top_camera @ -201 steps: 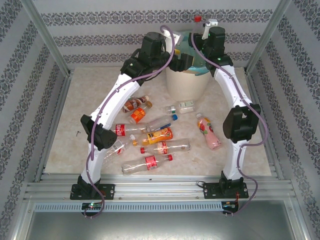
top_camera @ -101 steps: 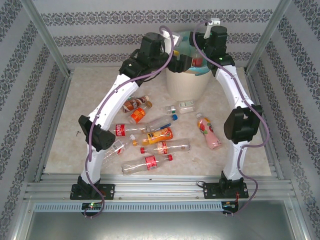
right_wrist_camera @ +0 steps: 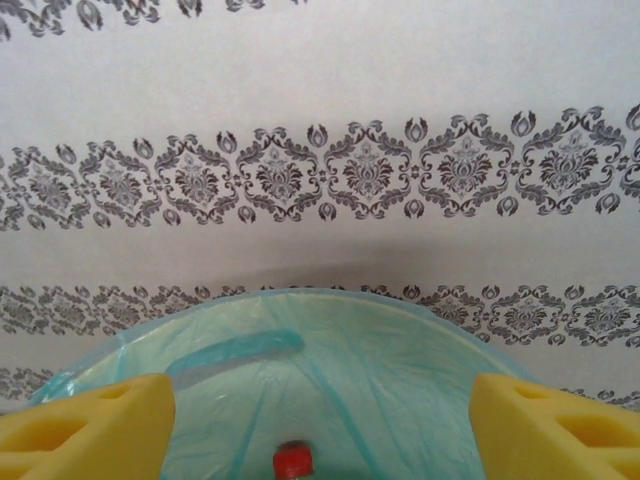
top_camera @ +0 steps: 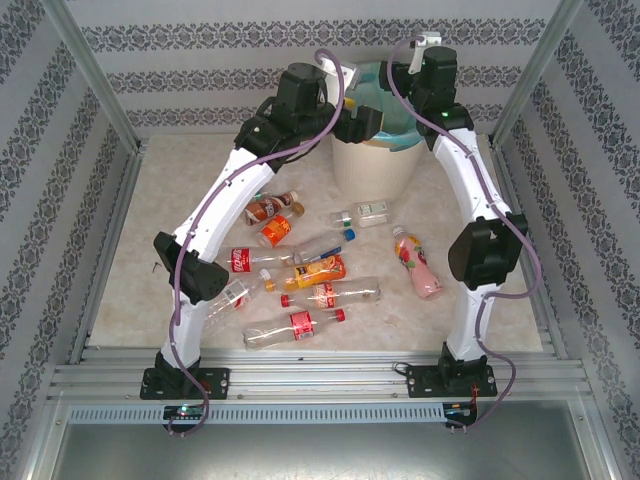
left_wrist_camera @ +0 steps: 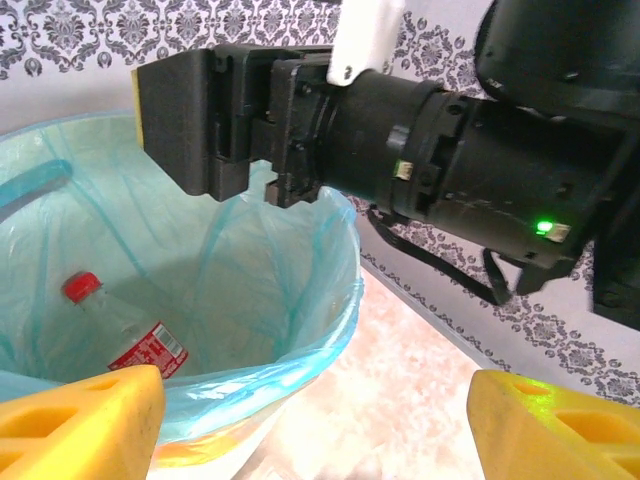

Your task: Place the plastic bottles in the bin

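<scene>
1. We see the left gripper [left_wrist_camera: 312,420] just beside the bin [top_camera: 372,172] at its rim, fingers spread wide and empty.
2. The right gripper [right_wrist_camera: 320,425] hangs over the bin, fingers wide, holding nothing.
3. One red-capped bottle [left_wrist_camera: 128,335] lies inside the bin.
4. The other plastic bottles [top_camera: 318,268] lie on the table [top_camera: 150,250] in front of the bin.

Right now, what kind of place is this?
Probably a robot practice booth, not a real room. A left arm and a right arm are bolted to a metal rail. Patterned walls close in a small table. Bottles lie by a bin.
</scene>
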